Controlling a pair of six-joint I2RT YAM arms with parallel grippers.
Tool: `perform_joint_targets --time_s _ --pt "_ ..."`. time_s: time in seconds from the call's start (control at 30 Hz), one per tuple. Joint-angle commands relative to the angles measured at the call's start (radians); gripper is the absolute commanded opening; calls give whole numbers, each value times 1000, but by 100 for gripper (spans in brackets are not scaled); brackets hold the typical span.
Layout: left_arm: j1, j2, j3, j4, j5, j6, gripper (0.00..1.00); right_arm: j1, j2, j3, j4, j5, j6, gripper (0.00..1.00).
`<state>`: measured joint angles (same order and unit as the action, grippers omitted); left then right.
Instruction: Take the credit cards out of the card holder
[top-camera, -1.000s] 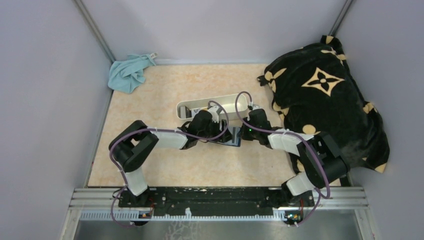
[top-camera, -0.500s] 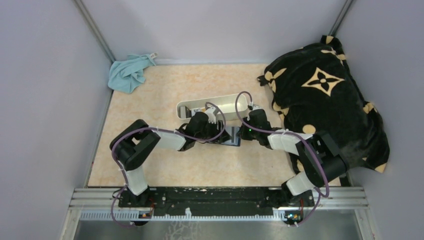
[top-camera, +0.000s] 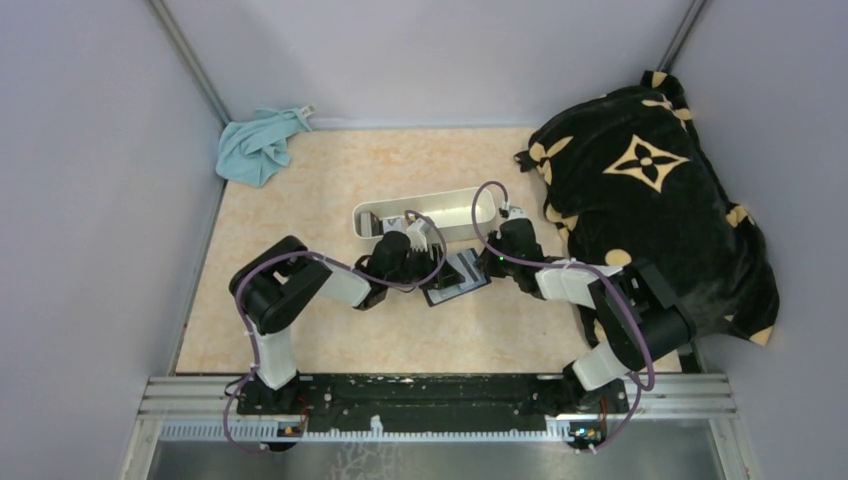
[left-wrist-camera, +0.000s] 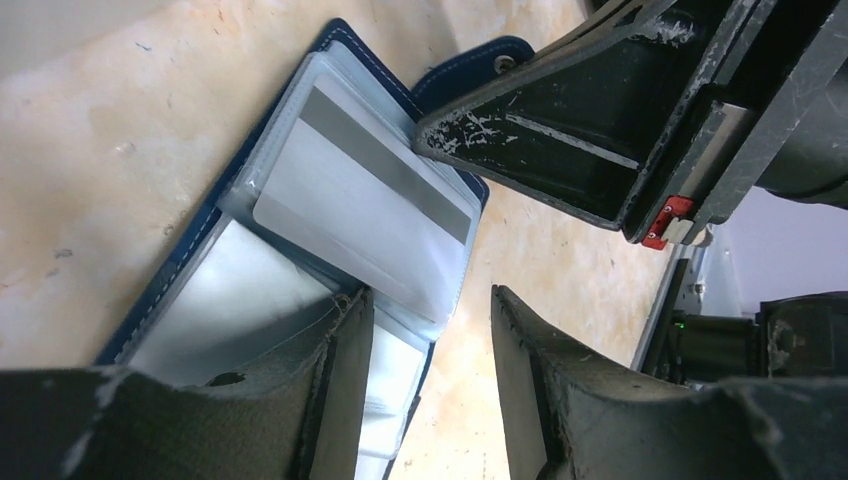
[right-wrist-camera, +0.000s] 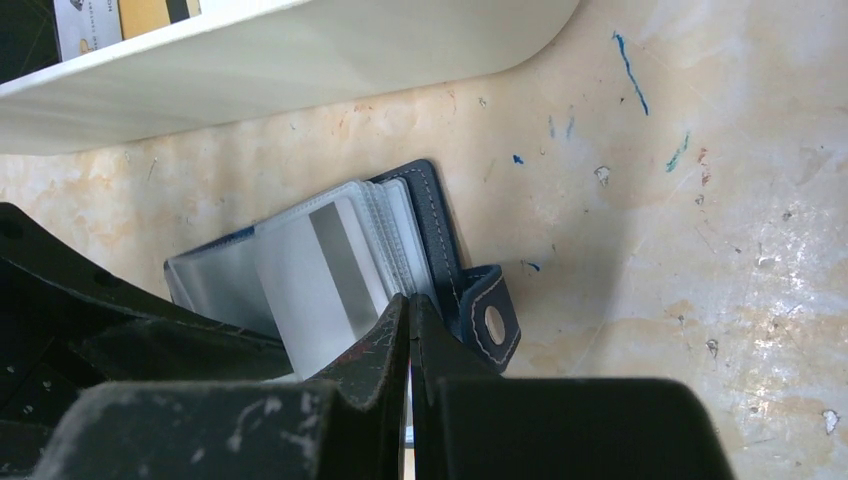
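Left fingers spread over card holder; right fingers pressed together against it; white tray just beyond.

The table is beige marbled with orange, with blue pen marks on it. At 10 o'clock the cloth is pale teal. At 2 o'clock the blanket is black with tan flower and quatrefoil motifs. The walls are pale lilac-grey. The tray is white, and the tray card shows gold, white and black. The wallet is navy with white stitching, and its sleeves are clear pale blue. The card is pale grey with a darker grey stripe. The arms are black and white, with purple cables. The left gripper and right gripper are scuffed black; the right one carries a red tab.
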<state>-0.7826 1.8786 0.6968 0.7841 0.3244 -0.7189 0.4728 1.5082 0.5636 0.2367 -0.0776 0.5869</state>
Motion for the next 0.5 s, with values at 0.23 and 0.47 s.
perform_joint_targets --time_s 0.23,0.47 --pt "9 20 -26 197 27 -121 53 18 16 -74 -51 -66 4 0" --pt "14 19 -37 257 35 -183 54 20 11 -105 -30 -71 18 0"
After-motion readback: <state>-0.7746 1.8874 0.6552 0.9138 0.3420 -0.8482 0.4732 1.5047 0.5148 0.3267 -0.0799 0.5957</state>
